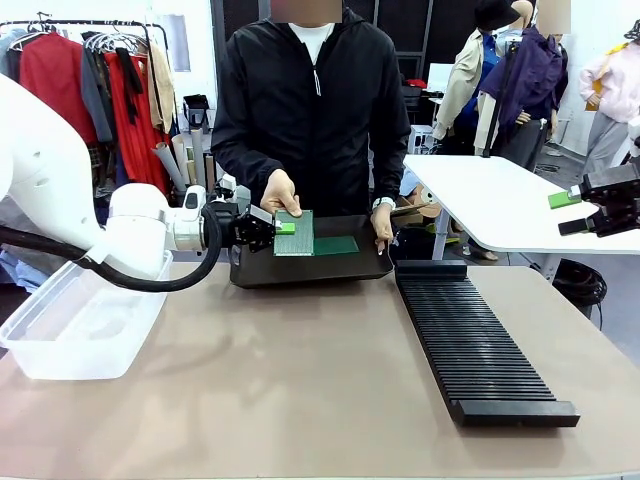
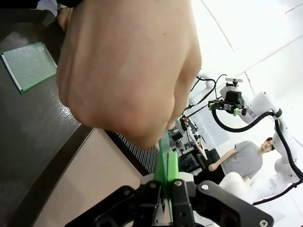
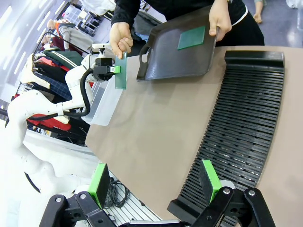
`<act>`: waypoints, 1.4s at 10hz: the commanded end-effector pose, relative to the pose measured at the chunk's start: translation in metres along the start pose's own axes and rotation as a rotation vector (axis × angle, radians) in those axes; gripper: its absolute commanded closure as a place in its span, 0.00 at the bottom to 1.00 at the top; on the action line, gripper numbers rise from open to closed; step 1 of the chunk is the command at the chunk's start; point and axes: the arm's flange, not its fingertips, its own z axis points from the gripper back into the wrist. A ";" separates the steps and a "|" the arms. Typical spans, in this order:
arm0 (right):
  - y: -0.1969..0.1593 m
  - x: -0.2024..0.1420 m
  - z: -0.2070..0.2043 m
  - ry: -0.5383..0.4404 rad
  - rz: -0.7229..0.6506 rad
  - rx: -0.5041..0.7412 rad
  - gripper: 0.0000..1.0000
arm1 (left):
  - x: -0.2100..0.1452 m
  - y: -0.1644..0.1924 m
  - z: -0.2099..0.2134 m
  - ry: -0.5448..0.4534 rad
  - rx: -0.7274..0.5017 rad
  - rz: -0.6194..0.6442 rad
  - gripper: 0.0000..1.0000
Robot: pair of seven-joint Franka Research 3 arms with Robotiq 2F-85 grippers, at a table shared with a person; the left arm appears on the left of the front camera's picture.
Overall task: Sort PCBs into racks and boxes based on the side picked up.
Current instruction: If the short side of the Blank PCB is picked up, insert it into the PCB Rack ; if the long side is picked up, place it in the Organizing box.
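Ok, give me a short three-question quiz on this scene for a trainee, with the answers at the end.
1. True or false: the right gripper is shut.
2. What lies in the black tray? A) one PCB B) three PCBs C) a clear tub
3. Fill in: the upright PCB is clamped by the left gripper and also held from above by the person's ____.

Key: 1 false, its jaws stand open. 2 A. 3 hand.
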 end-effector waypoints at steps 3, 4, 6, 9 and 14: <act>0.001 0.001 -0.001 -0.002 -0.003 0.003 0.00 | 0.001 -0.003 -0.001 0.000 0.000 -0.004 1.00; 0.001 0.001 -0.001 -0.002 -0.003 0.003 0.00 | 0.001 -0.003 -0.001 0.000 0.000 -0.004 1.00; 0.001 0.001 -0.001 -0.002 -0.003 0.003 0.00 | 0.001 -0.003 -0.001 0.000 0.000 -0.004 1.00; 0.001 0.001 -0.001 -0.002 -0.003 0.003 0.00 | 0.001 -0.003 -0.001 0.000 0.000 -0.004 1.00; 0.001 0.001 -0.001 -0.002 -0.003 0.003 0.00 | 0.003 -0.036 0.044 -0.025 0.048 0.045 1.00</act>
